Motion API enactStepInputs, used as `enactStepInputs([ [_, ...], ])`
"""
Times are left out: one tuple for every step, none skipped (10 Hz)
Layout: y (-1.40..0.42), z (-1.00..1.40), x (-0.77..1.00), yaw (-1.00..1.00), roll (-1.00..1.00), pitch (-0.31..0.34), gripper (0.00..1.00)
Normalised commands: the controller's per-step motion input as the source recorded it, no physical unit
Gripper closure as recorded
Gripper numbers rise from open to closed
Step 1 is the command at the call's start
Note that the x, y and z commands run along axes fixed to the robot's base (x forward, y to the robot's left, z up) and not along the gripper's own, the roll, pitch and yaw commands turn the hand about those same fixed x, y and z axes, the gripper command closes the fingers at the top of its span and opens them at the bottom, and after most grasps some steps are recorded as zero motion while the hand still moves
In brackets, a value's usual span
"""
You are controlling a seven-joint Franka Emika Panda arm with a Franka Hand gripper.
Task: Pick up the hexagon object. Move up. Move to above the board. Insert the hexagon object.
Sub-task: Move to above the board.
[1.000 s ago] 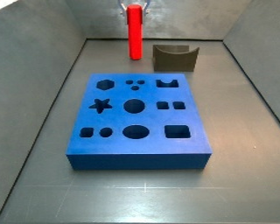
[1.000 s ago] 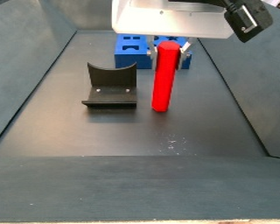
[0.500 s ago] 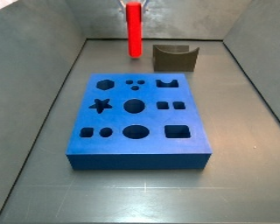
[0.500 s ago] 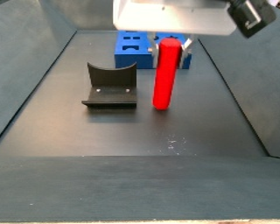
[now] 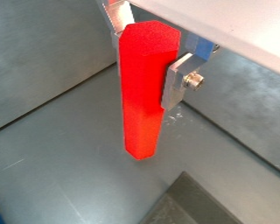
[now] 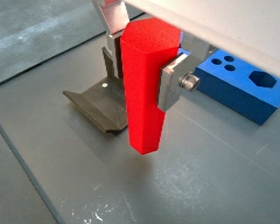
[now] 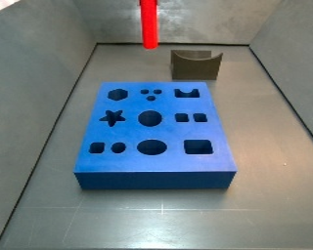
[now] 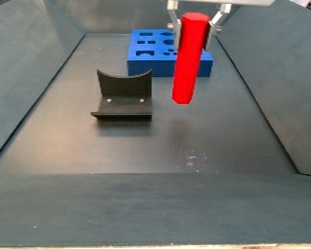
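The hand (image 6: 146,61) is clamping the hexagon object (image 6: 146,87) near its top end, one silver finger (image 6: 173,80) pressing flat against a side face and the other showing behind the peg, so the red peg is hanging upright beneath it in both wrist views. In a side view the hexagon object (image 8: 189,58) is hanging clear of the worktop (image 8: 185,156), its lower end off the surface, just right of the fixture (image 8: 121,95) and on the near side of the board (image 8: 169,51). In a side view the peg (image 7: 149,23) is hanging at the far end, beyond the board (image 7: 153,132). The step in hand appears to be the lift, and it is best done as a straight vertical rise, keeping the peg plumb and the grip firm so it is not twisting between the pads before the carry toward the board's hexagon hole (image 7: 114,95). Compared with a second ago, the peg is riding higher: then its base was resting on the worktop, and the hand's body was filling more of the frame.
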Motion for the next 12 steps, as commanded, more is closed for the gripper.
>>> enactStepInputs([
  [0.06, 1.00, -0.06, -0.15, 0.42, -0.157, 1.00],
  [0.05, 1.00, -0.08, -0.11, 0.38, -0.129, 1.00],
  [0.04, 1.00, -0.08, -0.04, 0.28, -0.062, 1.00],
  [0.03, 1.00, -0.07, -0.01, 0.21, -0.005, 1.00],
  [0.02, 1.00, -0.06, 0.01, 0.14, 0.043, 1.00],
  [0.01, 0.90, -0.04, 0.02, 0.12, 0.064, 1.00],
  [0.01, 0.67, 0.00, 0.02, 0.10, 0.086, 1.00],
  [0.00, 0.49, 0.01, 0.02, 0.09, 0.102, 1.00],
  [0.00, 0.26, 0.01, 0.02, 0.08, 0.105, 1.00],
  [-1.00, 0.15, 0.05, -0.03, -0.34, 0.700, 1.00],
  [-1.00, 0.14, 0.05, -0.02, -0.34, 0.661, 1.00],
  [-1.00, 0.15, 0.06, 0.00, -0.23, 0.504, 1.00],
])
